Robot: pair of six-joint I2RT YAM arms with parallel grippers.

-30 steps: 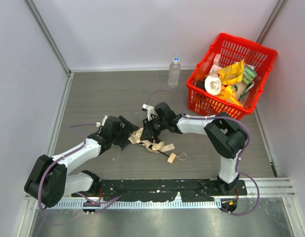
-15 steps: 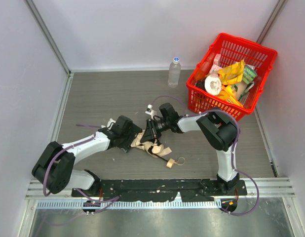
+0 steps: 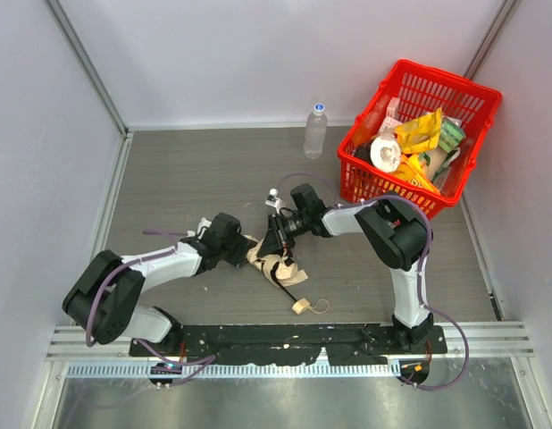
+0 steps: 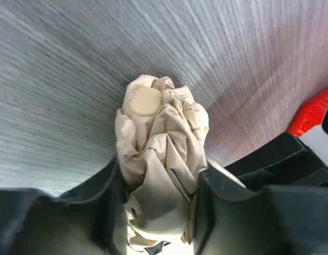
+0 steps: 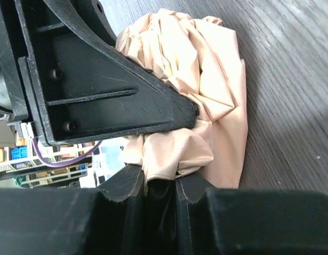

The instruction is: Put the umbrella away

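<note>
The umbrella (image 3: 276, 266) lies crumpled in the middle of the table, a pale cream bundle of fabric. Its small beige handle (image 3: 300, 306) with a loop points toward the near edge. My left gripper (image 3: 249, 253) comes in from the left and is shut on the bundle. In the left wrist view the fabric (image 4: 161, 143) fills the gap between both fingers, and a round beige cap (image 4: 145, 101) shows at its far end. My right gripper (image 3: 274, 246) reaches in from the right. It is shut on a fold of the same fabric (image 5: 206, 79), pinched at the fingertips (image 5: 161, 183).
A red basket (image 3: 419, 134) full of yellow packets and other items stands at the back right. A clear water bottle (image 3: 315, 131) stands upright just left of it. Grey walls enclose the table on three sides. The two grippers sit almost against each other over the umbrella.
My left gripper has slid right onto the umbrella and closed on the bundle. The right gripper kept its hold, and the handle has swung toward the near edge.
</note>
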